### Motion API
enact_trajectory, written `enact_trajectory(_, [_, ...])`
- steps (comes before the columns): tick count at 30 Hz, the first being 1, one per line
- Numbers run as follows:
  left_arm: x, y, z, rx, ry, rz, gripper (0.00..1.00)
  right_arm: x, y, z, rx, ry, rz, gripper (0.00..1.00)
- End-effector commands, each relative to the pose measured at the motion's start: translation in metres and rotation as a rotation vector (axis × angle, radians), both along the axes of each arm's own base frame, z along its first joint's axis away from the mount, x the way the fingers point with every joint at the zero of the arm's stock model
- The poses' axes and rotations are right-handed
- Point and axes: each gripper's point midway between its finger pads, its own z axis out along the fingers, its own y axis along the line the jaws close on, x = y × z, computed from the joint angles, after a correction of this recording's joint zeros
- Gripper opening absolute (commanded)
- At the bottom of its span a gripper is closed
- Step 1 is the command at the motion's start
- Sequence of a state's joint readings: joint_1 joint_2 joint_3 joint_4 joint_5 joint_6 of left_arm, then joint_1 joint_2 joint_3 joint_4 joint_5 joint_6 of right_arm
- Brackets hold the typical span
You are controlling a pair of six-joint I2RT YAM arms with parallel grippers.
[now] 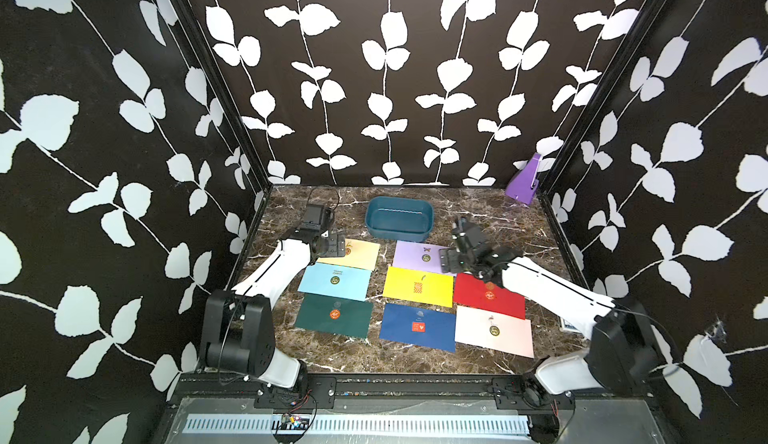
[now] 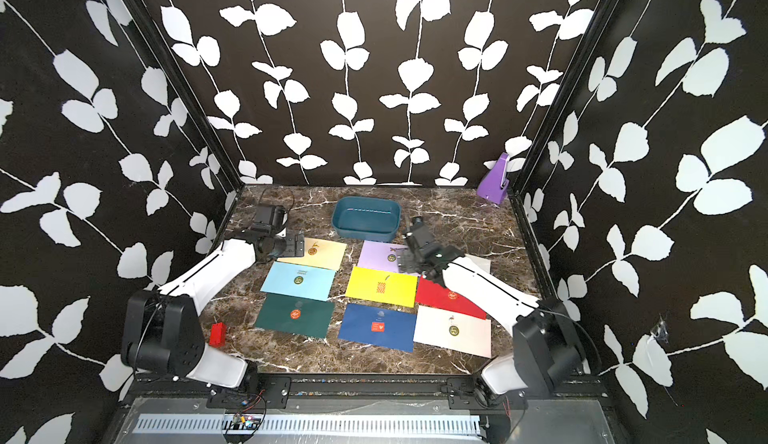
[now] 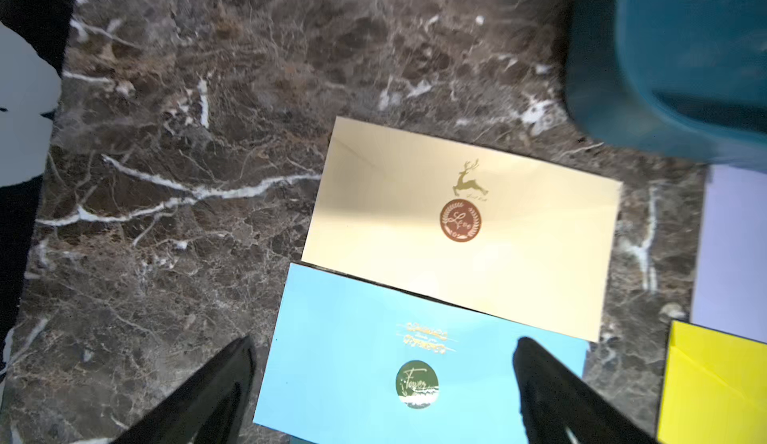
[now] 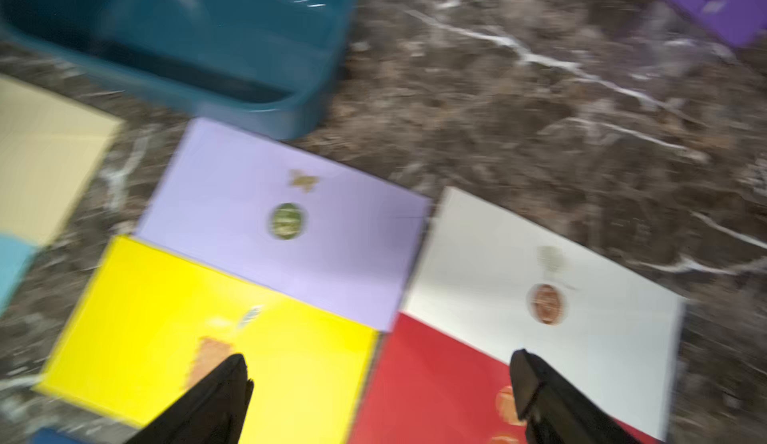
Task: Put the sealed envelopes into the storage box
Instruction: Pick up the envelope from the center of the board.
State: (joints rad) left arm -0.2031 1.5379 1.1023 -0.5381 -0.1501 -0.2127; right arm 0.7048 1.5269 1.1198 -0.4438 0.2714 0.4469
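You have nine sealed paper envelopes, and all nine lie flat on the brown marble tabletop [image 1: 498, 222], in three rows of three. None is inside the one shallow teal plastic storage box [image 1: 399, 234], which stands just behind them at the middle of the far side.

The row nearest the box holds the cream envelope [image 1: 361, 253], the lilac envelope [image 1: 415, 255] and the white envelope [image 2: 482, 261], which your right arm mostly hides in both top views. The middle row holds the light blue envelope [image 1: 334, 282], the yellow envelope [image 1: 417, 286] and the red envelope [image 1: 488, 296]. The near row holds the dark green envelope [image 1: 334, 315], the navy envelope [image 1: 417, 327] and the pale pink envelope [image 1: 494, 330].

Both of your grippers are in view. The left gripper [image 3: 384, 348] has its jaws spread wide above the light blue envelope, pinching nothing. The right gripper [image 4: 379, 357] is spread as wide, with one finger over the yellow envelope and one over the seam of the red and white; that view is blurred.

One purple angular object [image 1: 524, 184] stands in the far right corner. One small red block [image 2: 217, 334] sits by your left arm's base.
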Motion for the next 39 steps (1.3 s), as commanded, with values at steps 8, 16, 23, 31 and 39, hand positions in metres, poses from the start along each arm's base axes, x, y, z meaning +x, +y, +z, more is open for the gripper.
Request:
enact_trajectory(8, [0.024,0.012,-0.026,-0.129,0.134,0.053,0.99,0.018,0.182,-0.017,0.250,0.150,0.009,0.99])
enact_trajectory(16, [0.042,-0.004,-0.048,-0.225,0.198,-0.050,0.99,0.039,0.227,-0.056,0.314,0.252,-0.058,0.99])
enact_trajectory(23, [0.048,0.000,-0.064,-0.262,0.233,-0.063,0.99,0.044,0.234,-0.090,0.354,0.320,-0.158,0.99])
enact_trajectory(31, [0.040,-0.009,-0.084,-0.313,0.295,-0.110,0.99,0.049,0.242,-0.117,0.384,0.361,-0.215,0.99])
enact_trajectory(39, [0.049,-0.002,-0.050,-0.270,0.213,-0.108,0.99,0.047,0.238,-0.135,0.381,0.393,-0.265,0.99])
